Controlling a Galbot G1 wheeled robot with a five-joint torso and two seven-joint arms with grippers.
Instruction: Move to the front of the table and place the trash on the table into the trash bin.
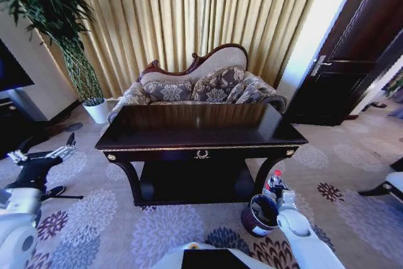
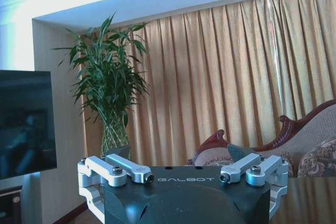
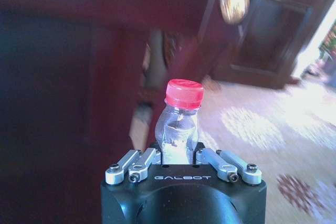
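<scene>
The glossy black table (image 1: 201, 131) with gold trim stands straight ahead in the head view. At its front right leg, the small dark trash bin (image 1: 261, 213) sits on the carpet. My right gripper (image 1: 281, 194) hangs just above the bin's far rim, shut on the trash, a clear plastic bottle (image 1: 274, 184) with a red cap. In the right wrist view the bottle (image 3: 178, 129) stands upright between the closed fingers of the right gripper (image 3: 177, 158), red cap on top. My left gripper (image 1: 44, 155) is held out above table height at the far left, open with nothing in it, its fingers (image 2: 128, 170) spread wide.
A patterned sofa (image 1: 201, 83) stands behind the table before gold curtains. A tall plant in a white pot (image 1: 96, 110) is at the back left, near a dark screen (image 1: 12, 67). A dark door (image 1: 352, 61) is at the right. Patterned carpet (image 1: 113, 218) lies in front.
</scene>
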